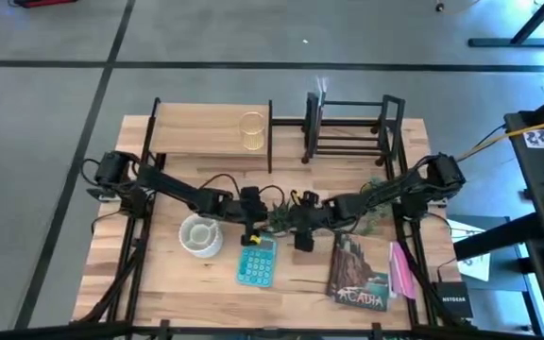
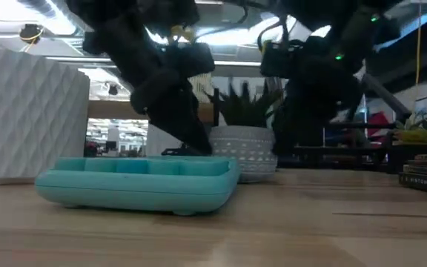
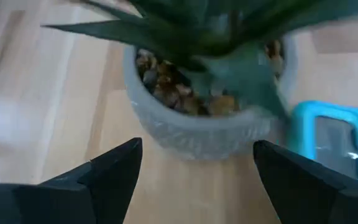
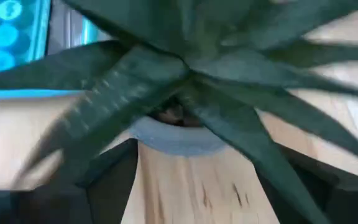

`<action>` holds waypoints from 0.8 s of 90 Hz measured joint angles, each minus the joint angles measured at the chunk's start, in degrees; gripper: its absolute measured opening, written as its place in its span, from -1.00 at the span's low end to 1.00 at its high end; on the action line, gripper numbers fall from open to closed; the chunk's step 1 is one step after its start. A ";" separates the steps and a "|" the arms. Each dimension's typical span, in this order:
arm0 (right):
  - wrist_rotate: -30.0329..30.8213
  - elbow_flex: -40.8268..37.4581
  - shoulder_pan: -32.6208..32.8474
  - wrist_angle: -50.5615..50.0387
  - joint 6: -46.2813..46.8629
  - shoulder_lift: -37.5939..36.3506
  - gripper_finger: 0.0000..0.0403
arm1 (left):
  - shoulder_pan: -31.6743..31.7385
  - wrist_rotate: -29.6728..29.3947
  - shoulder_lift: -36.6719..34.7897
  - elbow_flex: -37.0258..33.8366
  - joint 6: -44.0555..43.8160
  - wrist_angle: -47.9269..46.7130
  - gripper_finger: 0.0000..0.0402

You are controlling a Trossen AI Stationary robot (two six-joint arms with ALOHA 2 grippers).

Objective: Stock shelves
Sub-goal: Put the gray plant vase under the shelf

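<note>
Both grippers meet at the middle of the tabletop (image 1: 163,274), and the potted plant (image 3: 207,99) sits between them; you can see this in each wrist view, where the pot lies straight ahead of that arm's jaws. The left gripper (image 3: 194,171) has its jaws spread wide, but not wider than the pot, which is just beyond the fingertips and not yet between them. The right gripper (image 4: 194,177) is also released, its dark fingers either side of the pot's rim, with leaves crowding the view; whether it touches the pot you cannot tell. Judged from this, neither arm grasps anything; the left has the cleaner line.

The shelves stand along the far edge: the wooden shelf (image 1: 201,132), with a glass (image 1: 251,130) on it, on the left arm's side; the black rack (image 1: 348,127) beside it. The teal calculator (image 1: 256,262) lies just beside the pot; mind it on closing.
</note>
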 joint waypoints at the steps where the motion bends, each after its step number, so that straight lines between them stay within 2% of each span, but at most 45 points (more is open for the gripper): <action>1: -0.17 0.11 -0.19 0.02 -0.03 0.25 0.46 | 0.12 0.10 0.05 0.00 -0.11 0.06 0.47; 22: 1.17 2.81 -1.15 -1.18 -1.70 3.35 0.46 | 0.85 0.10 0.03 -0.06 -1.82 -0.17 0.47; 32: 2.26 4.63 -1.27 -1.92 -3.08 3.72 0.46 | 0.53 -1.69 -0.63 -0.17 -1.89 -1.52 0.47; 49: 3.94 7.68 -3.00 -0.64 -4.82 3.75 0.46 | 0.21 -5.68 -3.64 -0.28 -2.53 -8.90 0.47; 72: 3.58 12.60 -6.52 0.50 -8.03 8.50 0.46 | 0.84 -9.61 -6.93 -0.24 -2.77 -17.48 0.47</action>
